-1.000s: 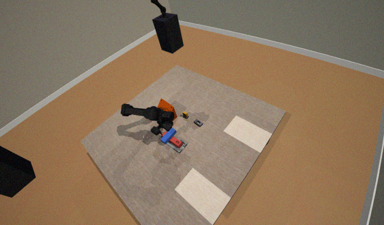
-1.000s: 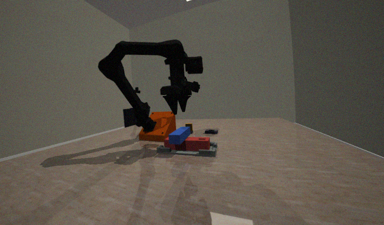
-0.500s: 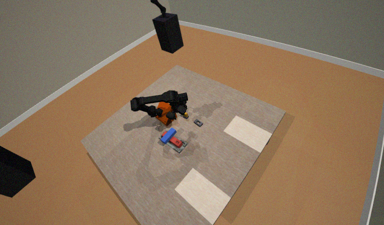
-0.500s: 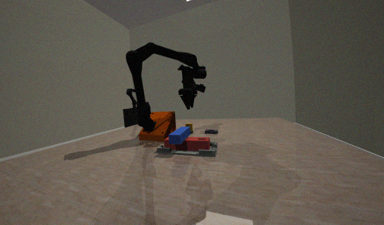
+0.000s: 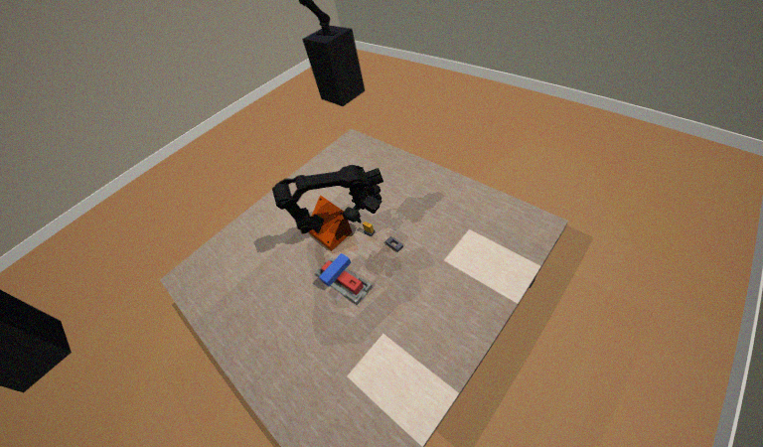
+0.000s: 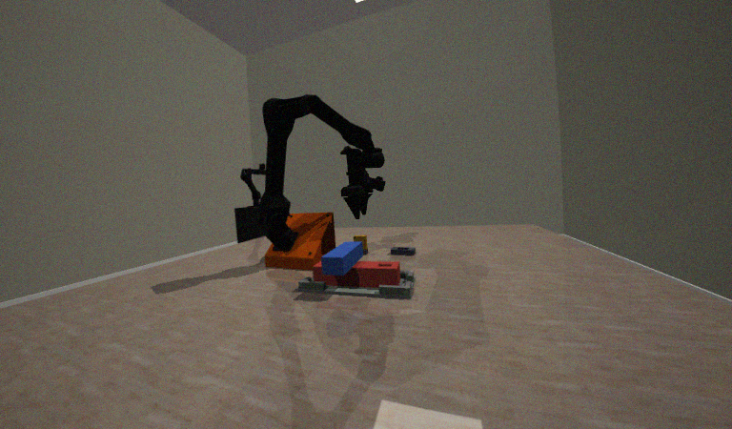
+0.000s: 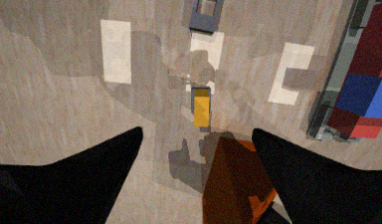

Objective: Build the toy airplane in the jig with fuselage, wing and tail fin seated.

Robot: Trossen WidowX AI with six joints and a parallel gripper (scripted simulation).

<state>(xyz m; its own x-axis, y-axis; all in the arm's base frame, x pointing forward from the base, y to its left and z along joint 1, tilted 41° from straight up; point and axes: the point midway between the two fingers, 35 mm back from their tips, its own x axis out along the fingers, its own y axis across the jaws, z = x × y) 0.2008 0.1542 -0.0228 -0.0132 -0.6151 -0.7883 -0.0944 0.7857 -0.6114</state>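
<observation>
The red fuselage (image 5: pixel 351 281) (image 6: pixel 377 276) (image 7: pixel 365 130) lies flat in the grey-green cradle (image 6: pixel 396 291) (image 7: pixel 343 60). The blue wing (image 5: pixel 334 269) (image 6: pixel 342 258) (image 7: pixel 360 95) lies level across the fuselage's top; its tab is hidden. The slot near the fuselage's other end is empty. The yellow tail fin (image 5: pixel 368 226) (image 6: pixel 360 242) (image 7: pixel 201 110) stands upright in a small dark holder. My gripper (image 6: pixel 360 215) (image 7: pixel 197 132) is wide open and empty, high above the fin, with the fin between and just ahead of the fingertips in the wrist view.
An empty dark grey holder (image 5: pixel 397 247) (image 6: pixel 402 251) (image 7: pixel 204 24) lies beyond the fin. The orange wedge-shaped base (image 5: pixel 331 234) (image 6: pixel 302 257) (image 7: pixel 224 184) under my arm stands close to the fin. The cradle is on the right in the wrist view.
</observation>
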